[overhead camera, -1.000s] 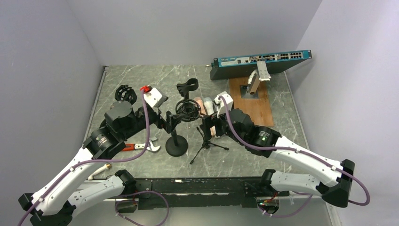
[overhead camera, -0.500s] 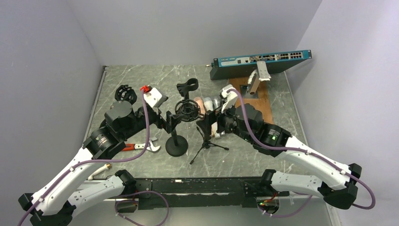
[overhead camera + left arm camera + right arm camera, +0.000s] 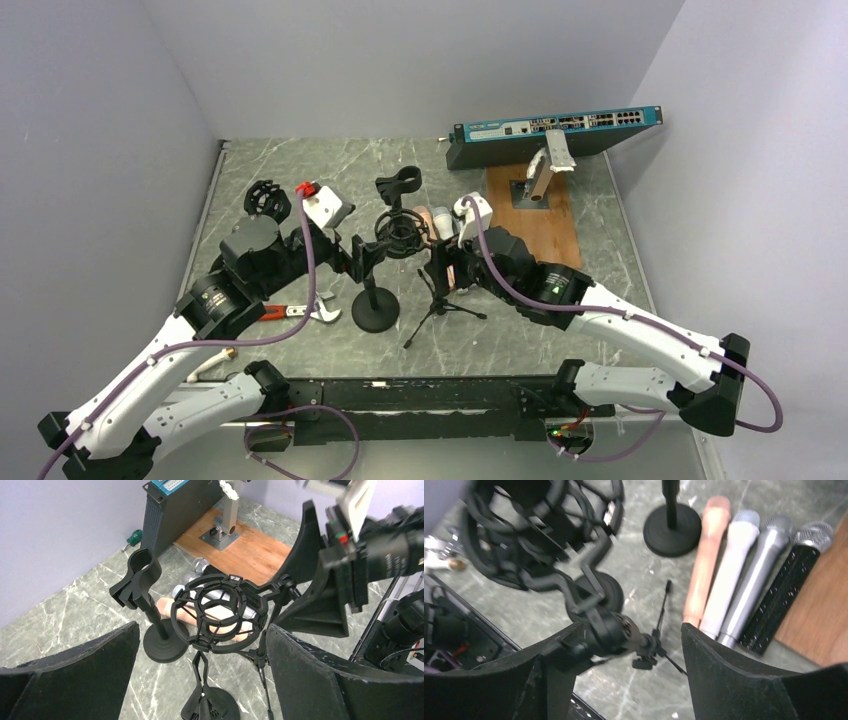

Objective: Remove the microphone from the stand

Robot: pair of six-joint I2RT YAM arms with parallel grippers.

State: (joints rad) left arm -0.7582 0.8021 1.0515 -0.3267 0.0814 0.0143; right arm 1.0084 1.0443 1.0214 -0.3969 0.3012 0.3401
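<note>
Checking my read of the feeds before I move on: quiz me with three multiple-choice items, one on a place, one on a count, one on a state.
1. The handheld microphones lie:
A. on a network switch
B. on the grey marble table, between the black round-based stand and the brown wooden board
C. on the floor

2. Microphones lying side by side:
A. two
B. six
C. four

3. The left end effector is:
A. open, a finger each side of the black ring-shaped shock mount
B. shut on a microphone
C. shut on a wrench

Answers: B, the right wrist view shows them there; C, one each in peach, white, silver and black; A, its fingers stand wide apart.
</note>
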